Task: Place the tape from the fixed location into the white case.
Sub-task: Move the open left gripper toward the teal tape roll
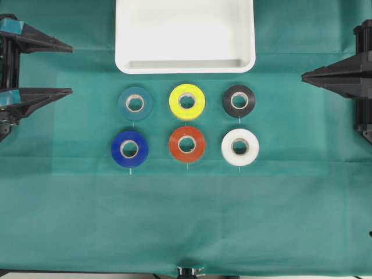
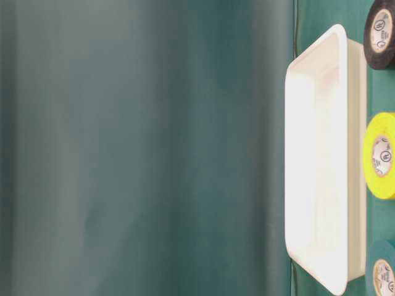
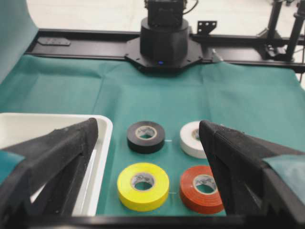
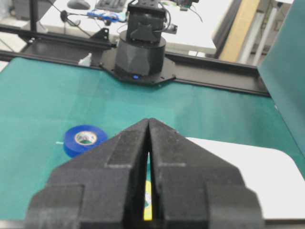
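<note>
Overhead, the tape [image 1: 135, 103] is lying flat at the left end of the upper row of rolls, just below the white case [image 1: 185, 36] and apart from it. The left gripper [image 1: 68, 70] is waiting at the left edge with jaws spread wide; the right gripper [image 1: 304, 75] is sitting pinched together at the right edge.

Table level: the tape is peeking in beside the case.

Left wrist: fingers [image 3: 57, 152] gaping, nothing between them.

Right wrist: jaws pressed together, empty.

Teal tape [image 1: 135, 103], white case [image 1: 185, 64], yellow roll [image 1: 186, 101], green cloth [image 1: 186, 215]
</note>
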Controlling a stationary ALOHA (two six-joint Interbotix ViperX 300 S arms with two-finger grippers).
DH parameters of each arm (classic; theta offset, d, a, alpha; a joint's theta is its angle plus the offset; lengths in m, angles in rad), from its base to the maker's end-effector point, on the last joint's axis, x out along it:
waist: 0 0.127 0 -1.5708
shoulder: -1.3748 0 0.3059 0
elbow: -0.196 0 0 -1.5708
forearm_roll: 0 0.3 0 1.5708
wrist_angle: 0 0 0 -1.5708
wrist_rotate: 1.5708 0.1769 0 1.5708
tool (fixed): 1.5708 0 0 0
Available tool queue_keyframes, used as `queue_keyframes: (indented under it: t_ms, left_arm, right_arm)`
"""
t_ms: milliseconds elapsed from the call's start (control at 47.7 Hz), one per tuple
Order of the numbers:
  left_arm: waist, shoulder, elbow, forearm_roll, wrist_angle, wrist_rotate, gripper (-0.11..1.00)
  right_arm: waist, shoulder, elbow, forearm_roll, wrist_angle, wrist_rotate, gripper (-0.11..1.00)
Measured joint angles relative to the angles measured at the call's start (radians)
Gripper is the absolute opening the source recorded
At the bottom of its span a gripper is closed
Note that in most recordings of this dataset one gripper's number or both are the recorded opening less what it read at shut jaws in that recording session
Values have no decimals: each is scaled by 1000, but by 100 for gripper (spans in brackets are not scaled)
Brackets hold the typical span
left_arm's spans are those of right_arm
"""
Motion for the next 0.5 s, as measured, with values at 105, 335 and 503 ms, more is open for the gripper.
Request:
queue_keyframes:
  t_ms: [105, 335, 503]
  left_arm:
    - [3, 28, -11, 0, -5, 0, 98]
    - [12, 147, -54, 0, -52, 6, 98]
    - [20, 253, -110, -2, -92, 6, 98]
  right_arm:
    - [0, 0, -2, 0, 0, 0, -1]
    - [0, 2, -3, 0, 0, 0, -1]
    - [0, 5, -8, 0, 0, 0, -1]
